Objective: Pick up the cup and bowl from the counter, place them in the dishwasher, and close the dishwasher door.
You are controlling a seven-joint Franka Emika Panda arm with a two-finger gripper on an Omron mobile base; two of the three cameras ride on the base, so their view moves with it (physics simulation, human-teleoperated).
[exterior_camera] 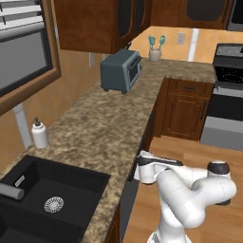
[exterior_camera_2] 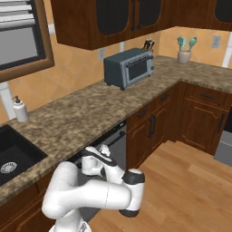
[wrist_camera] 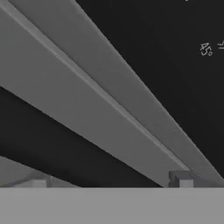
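The dishwasher (exterior_camera_2: 117,144) sits under the speckled counter (exterior_camera_2: 86,113), its door (exterior_camera_2: 119,152) upright in the cabinet row. My white hand (exterior_camera_2: 96,162) hovers just in front of that door. In the hand view, my gripper (wrist_camera: 110,182) is open, with its fingertips (wrist_camera: 181,179) far apart and nothing between them. It is very close to the dark door front, where a grey handle bar (wrist_camera: 109,103) runs diagonally. Small white control markings (wrist_camera: 204,48) show at the upper right. The cup and the bowl are out of view.
A grey toaster oven (exterior_camera: 121,70) and a beige utensil holder (exterior_camera: 155,53) stand on the counter (exterior_camera: 104,118). A black sink (exterior_camera: 47,199) and a soap bottle (exterior_camera: 40,134) lie to the left. The range (exterior_camera: 228,95) stands at the right. Wooden floor (exterior_camera_2: 190,190) lies beside the arm.
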